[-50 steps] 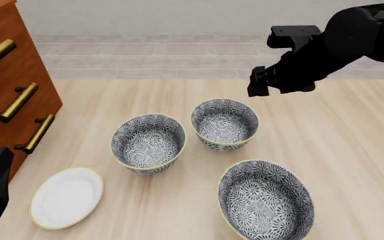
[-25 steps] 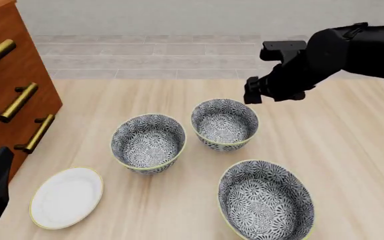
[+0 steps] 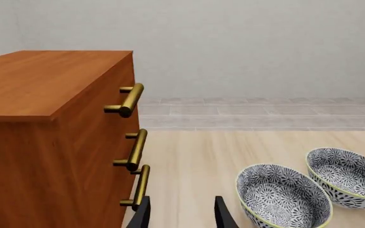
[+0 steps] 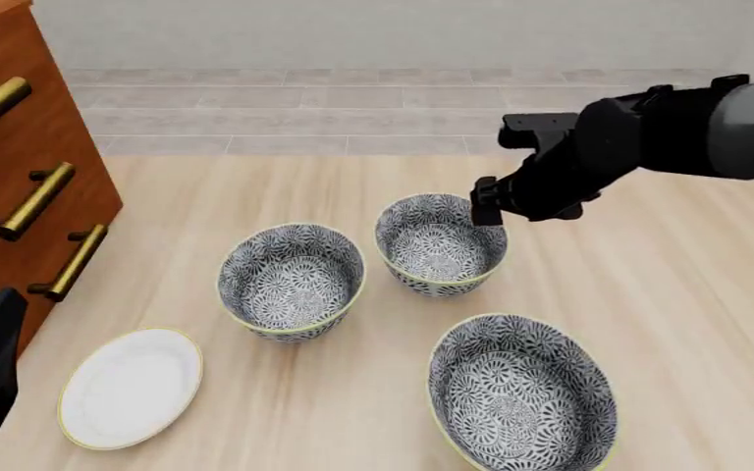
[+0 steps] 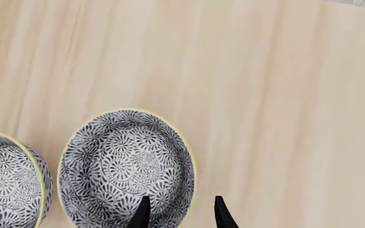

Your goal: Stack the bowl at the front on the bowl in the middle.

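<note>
This looks like a home dining or kitchen corner, rendered in a simulator. A pale wood-grain surface point(image 4: 691, 324) carries crockery: three floral bowls point(image 4: 291, 281) and a flat white plate point(image 4: 130, 387). At one side stands a reddish-brown wooden cabinet point(image 3: 43, 142) with brass bar handles point(image 3: 130, 99) on its drawers. Beyond the surface lies a floor of light grey tiles point(image 4: 298, 108) that runs to a plain pale wall point(image 3: 246, 47). Two black robot arms point(image 4: 666, 132) at the surface give it the air of a staged test room.

matte black right arm point(image 4: 639, 137), rounded grey joint cap.
</note>
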Available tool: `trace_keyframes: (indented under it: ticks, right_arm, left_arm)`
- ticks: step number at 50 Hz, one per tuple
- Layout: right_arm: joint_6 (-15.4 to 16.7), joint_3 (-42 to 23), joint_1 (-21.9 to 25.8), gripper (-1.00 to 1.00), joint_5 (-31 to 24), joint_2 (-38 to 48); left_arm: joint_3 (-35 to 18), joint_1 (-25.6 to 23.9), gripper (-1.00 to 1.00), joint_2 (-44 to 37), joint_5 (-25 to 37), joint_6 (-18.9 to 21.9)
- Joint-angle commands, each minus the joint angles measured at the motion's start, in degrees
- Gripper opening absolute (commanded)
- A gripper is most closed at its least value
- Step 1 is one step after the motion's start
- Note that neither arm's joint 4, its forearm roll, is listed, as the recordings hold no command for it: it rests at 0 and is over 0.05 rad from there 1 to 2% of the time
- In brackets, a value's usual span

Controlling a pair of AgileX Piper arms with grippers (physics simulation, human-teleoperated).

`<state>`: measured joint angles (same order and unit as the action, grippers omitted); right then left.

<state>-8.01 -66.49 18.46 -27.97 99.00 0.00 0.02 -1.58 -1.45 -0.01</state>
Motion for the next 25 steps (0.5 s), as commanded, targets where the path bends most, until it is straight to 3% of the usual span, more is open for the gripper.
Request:
trace_keyframes:
  ticks: [1, 25]
  right_arm:
    - [-0.57, 0.81, 0.33, 1.0, 1.27, 1.04]
    - [-0.72, 2.99, 0.01, 1.0, 4.03, 3.35]
  left_arm:
    - [-0.07, -0.02, 1.0, 0.35, 0.38, 0.03]
    - [-0.07, -0.01, 1.0, 0.36, 0.39, 0.04]
